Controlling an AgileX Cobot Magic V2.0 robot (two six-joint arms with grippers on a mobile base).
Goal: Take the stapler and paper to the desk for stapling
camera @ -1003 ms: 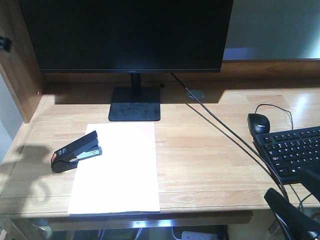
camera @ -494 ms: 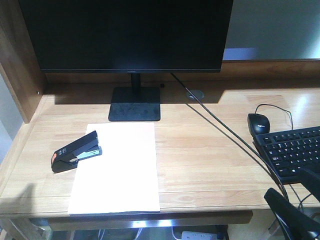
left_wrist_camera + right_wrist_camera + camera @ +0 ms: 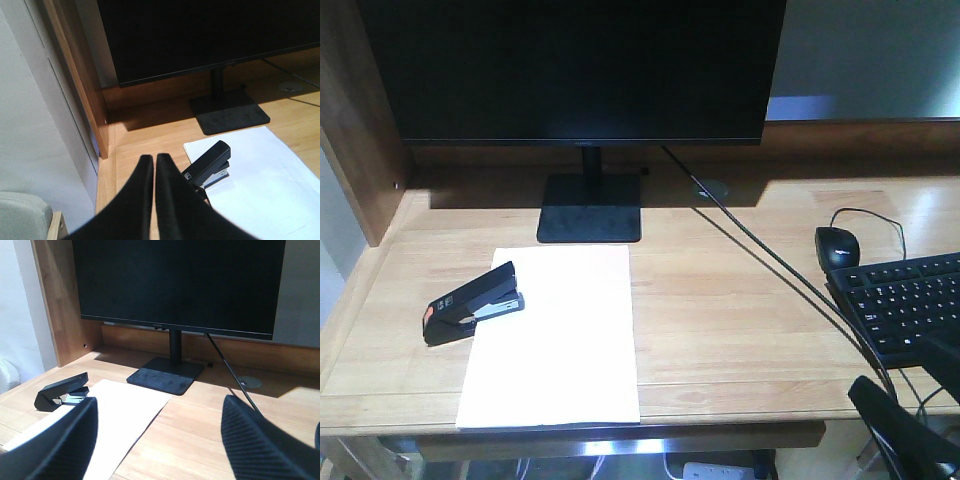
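Note:
The black stapler (image 3: 475,303) with an orange-red patch lies on the desk (image 3: 740,300), its front end over the left edge of the white paper (image 3: 555,345). In the left wrist view my left gripper (image 3: 153,159) is shut with nothing in it, just left of the stapler (image 3: 210,162) and the paper (image 3: 260,175). My right gripper (image 3: 161,402) stands wide open above the desk, empty, with the paper (image 3: 120,415) below its left finger and the stapler (image 3: 62,390) further left. One of its dark fingers (image 3: 900,430) shows at the front view's bottom right corner.
A black monitor (image 3: 575,70) on a flat stand (image 3: 590,208) fills the back. At the right are a black mouse (image 3: 837,246) and a keyboard (image 3: 910,300), with a cable (image 3: 770,260) running diagonally. A raised wooden side panel (image 3: 355,150) bounds the left.
A shadow on the desk's left edge has faded away. The stapler and the paper have not moved.

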